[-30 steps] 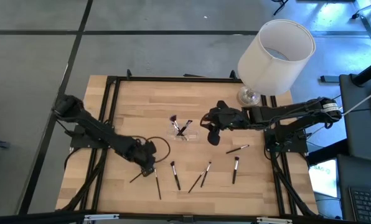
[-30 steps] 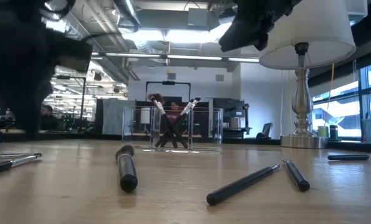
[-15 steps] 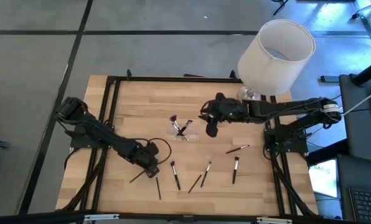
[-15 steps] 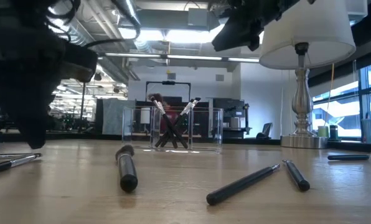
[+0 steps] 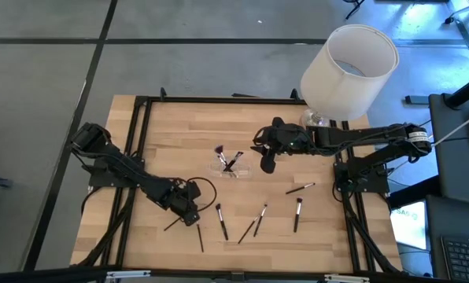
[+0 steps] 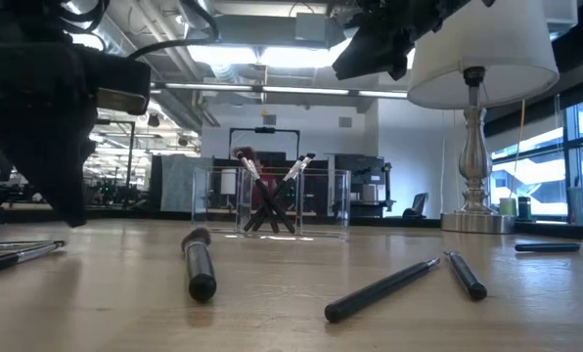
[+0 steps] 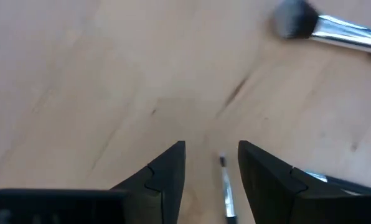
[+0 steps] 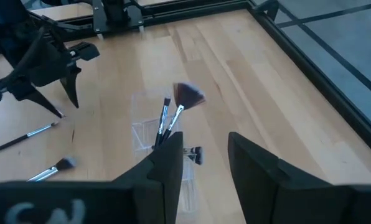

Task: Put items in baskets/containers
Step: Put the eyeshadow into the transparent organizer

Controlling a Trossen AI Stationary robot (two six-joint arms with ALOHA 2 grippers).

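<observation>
Seven makeup brushes (image 5: 259, 220) lie loose on the pale wooden table (image 5: 164, 134), all slim dark rods with small tufted tips, and about three more stand crossed in the clear plastic holder (image 5: 230, 165), one of them fanning out a reddish head. The holder is a small, boxy, see-through container with thin walls, and it sits just beside and below the right gripper (image 5: 267, 163), which hangs above the table with its two dark fingers parted to a moderate gap and nothing between them. The left gripper (image 5: 192, 218) is down close to the wood, its wedge-shaped fingers also apart and empty; in the left wrist view a thin brush (image 7: 225, 186) lies on the table right between and just ahead of them, and a grey-tipped brush with a shiny metal collar (image 7: 325, 28) rests farther ahead. Two of the loose brushes lie right by this gripper, the thin one touching or nearly touching it; the other five are spread out toward the right arm's side. One lamp with a smooth white drum shade (image 5: 348, 71) and a turned metal stem (image 6: 473, 147) stands behind the right arm.
</observation>
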